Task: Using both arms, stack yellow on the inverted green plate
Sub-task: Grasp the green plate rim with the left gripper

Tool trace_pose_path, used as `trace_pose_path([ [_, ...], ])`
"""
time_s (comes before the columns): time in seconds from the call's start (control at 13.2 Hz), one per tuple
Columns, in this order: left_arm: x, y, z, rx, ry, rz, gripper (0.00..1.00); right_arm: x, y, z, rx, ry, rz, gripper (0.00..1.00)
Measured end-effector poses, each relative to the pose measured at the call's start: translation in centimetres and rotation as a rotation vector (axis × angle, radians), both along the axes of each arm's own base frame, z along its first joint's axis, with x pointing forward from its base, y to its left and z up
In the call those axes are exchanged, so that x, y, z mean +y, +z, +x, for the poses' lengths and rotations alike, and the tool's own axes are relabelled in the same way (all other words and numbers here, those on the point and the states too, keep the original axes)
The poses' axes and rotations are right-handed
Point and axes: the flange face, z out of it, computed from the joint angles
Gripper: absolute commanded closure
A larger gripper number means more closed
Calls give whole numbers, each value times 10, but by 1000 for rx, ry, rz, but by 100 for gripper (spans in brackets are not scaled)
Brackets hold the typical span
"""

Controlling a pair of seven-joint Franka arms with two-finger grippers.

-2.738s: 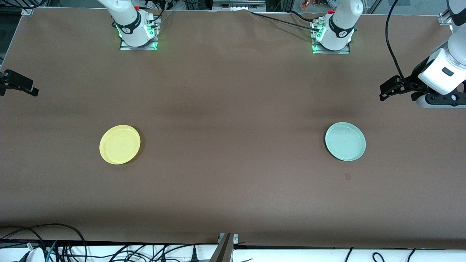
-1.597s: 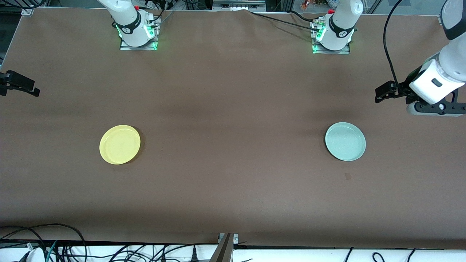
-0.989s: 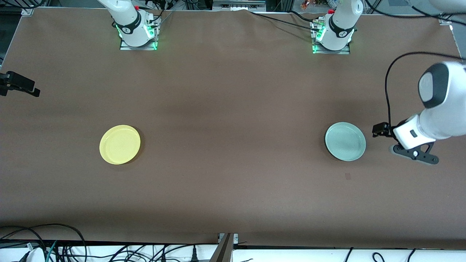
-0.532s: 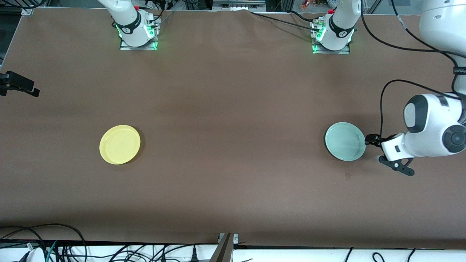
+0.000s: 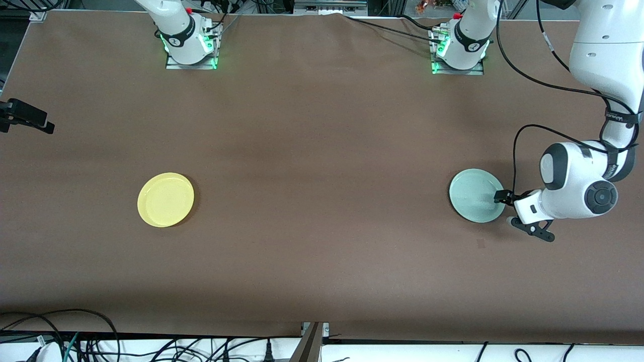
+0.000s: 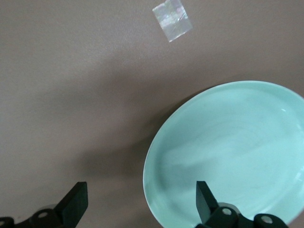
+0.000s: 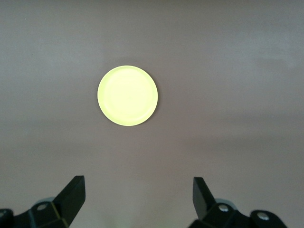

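The yellow plate point(image 5: 165, 199) lies rim up on the brown table toward the right arm's end. It also shows in the right wrist view point(image 7: 128, 95). The pale green plate point(image 5: 477, 195) lies hollow side up toward the left arm's end. My left gripper point(image 5: 500, 197) is open and low at the green plate's edge. In the left wrist view the gripper point(image 6: 140, 209) straddles the rim of the green plate point(image 6: 232, 152), one finger over the plate and one over the table. My right gripper point(image 5: 30, 118) waits open, high over the table's end, and holds nothing point(image 7: 137, 197).
A small shiny square of tape point(image 5: 481, 244) lies on the table, nearer the front camera than the green plate. It also shows in the left wrist view point(image 6: 172, 20). The arm bases point(image 5: 190, 45) point(image 5: 460, 50) stand at the back edge. Cables hang along the front edge.
My left arm has swung in from the table's end and come down to the green plate's edge. The right arm and both plates have not moved.
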Motion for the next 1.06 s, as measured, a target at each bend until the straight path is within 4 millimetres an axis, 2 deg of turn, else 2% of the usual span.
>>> trace_pose_path([
  [0.08,-1,-11,-5,-10,-2,-1,46,0,0,0,0,0,0,0],
  [0.15,-3,-19,-10,-11,-4,-3,67,0,0,0,0,0,0,0],
  [0.3,-5,-24,-13,-12,-21,-8,95,0,0,0,0,0,0,0],
  [0.38,-6,-23,-12,-17,-43,-12,100,0,0,0,0,0,0,0],
  [0.76,-6,-20,-11,-25,-99,-20,100,0,0,0,0,0,0,0],
  [1.06,-11,12,-1,-75,-133,-4,100,0,0,0,0,0,0,0],
])
